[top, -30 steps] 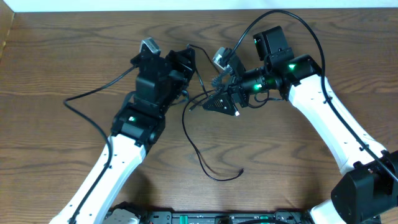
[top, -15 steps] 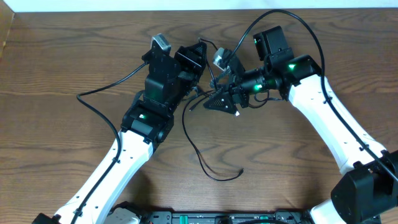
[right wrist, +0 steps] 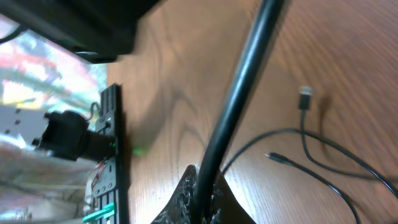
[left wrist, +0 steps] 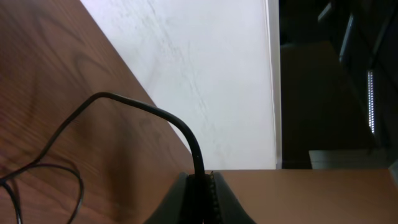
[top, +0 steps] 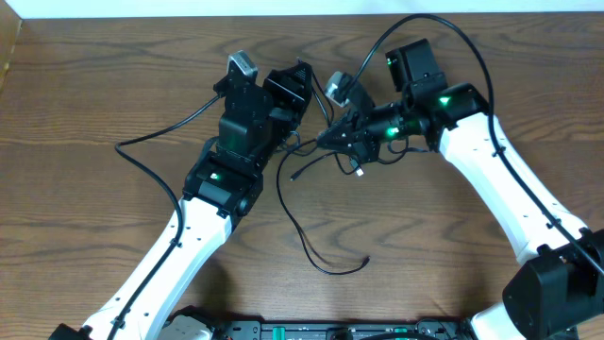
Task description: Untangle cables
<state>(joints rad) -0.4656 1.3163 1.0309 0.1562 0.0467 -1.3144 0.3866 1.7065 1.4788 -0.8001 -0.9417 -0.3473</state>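
The black cables [top: 300,225] lie in a loose tangle between the two arms. One strand loops down the table to a small plug [top: 366,261]. My left gripper [top: 298,83] is shut on a black cable [left wrist: 155,113], which arcs up out of the jaws and drops to the left in the left wrist view. My right gripper [top: 327,140] is shut on another black cable [right wrist: 239,93], which rises steeply from its fingers [right wrist: 180,202]. Two loose plug ends [right wrist: 305,98] lie on the wood beyond it. No white cable shows.
The brown wooden table [top: 94,94] carries only the cables and the arms. Thick black arm wires [top: 151,142] trail left of the left arm and arch over the right arm. A white wall [left wrist: 205,74] borders the table's far edge. A black rail [top: 330,331] lines the front edge.
My right gripper has gone from wide open to shut on a black cable. The left arm moved up and right with its cable, then held still.
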